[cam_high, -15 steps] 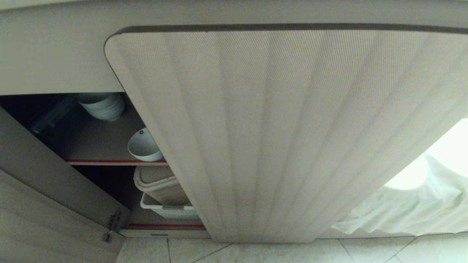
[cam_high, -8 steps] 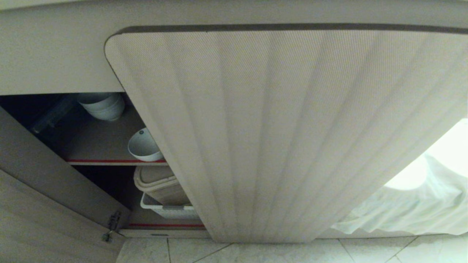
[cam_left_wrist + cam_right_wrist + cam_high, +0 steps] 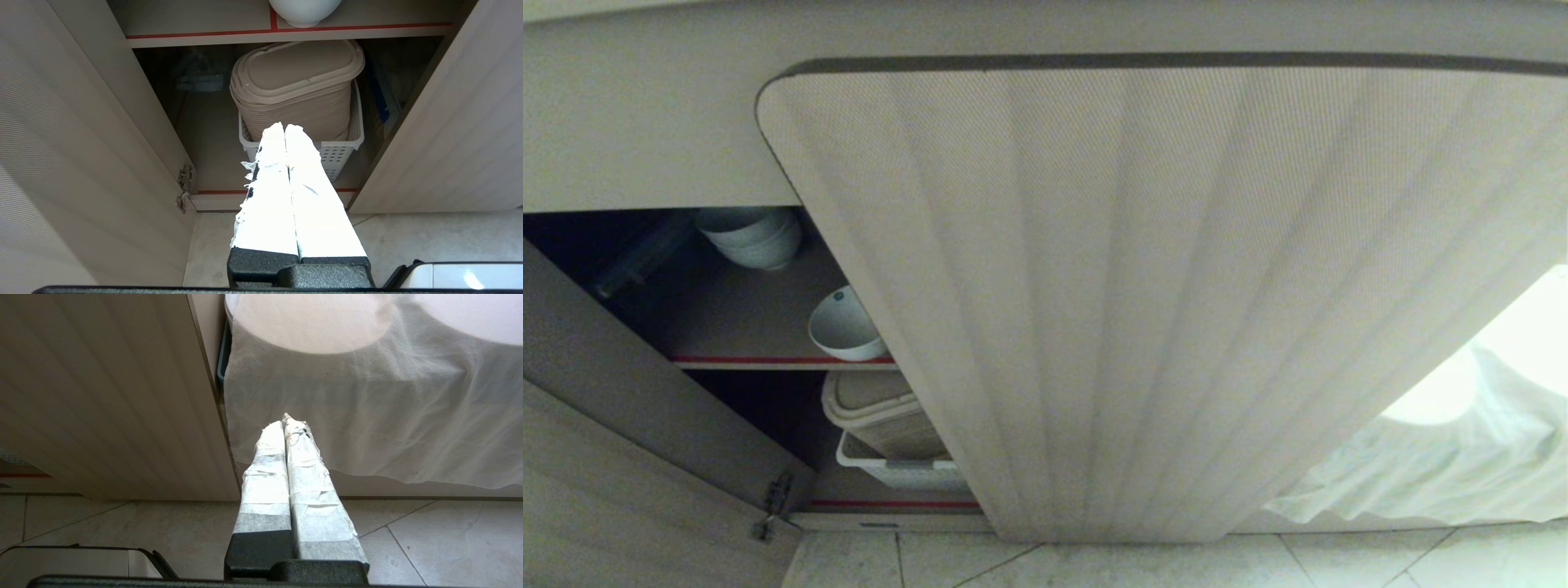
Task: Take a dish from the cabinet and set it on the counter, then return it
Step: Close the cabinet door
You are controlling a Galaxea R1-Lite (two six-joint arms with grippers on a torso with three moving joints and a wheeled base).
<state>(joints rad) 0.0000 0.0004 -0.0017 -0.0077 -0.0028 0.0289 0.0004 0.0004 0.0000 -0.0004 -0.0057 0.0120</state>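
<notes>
Mostly, the head view is filled by the cabinet and its big ribbed right-hand door, which swings out toward the camera and hides much of the opening behind it. Its rounded corner and long slanting edge cut across the shelves, leaving only a narrow wedge of access between this door and the open left door, whose metal hinge sits low by the tiled floor. To the right, a pale gauzy cloth hangs down past the ribbed door's edge.

Inside, the lower compartment is crowded: a beige lidded bin stands in a white perforated basket, taking up much of the space above the red-taped bottom edge. On the upper shelf, edged in red tape, a stack of white bowls sits toward the back, and the dish rests well apart from it, standing upright right at the front edge, just beside the ribbed door's edge.

Neither arm shows in the head view. The left gripper hangs outside the cabinet, aimed at the basket, its white-wrapped fingers pressed together and holding nothing. The right gripper points at the cloth beside the ribbed door, tape-wrapped fingers likewise closed and empty
</notes>
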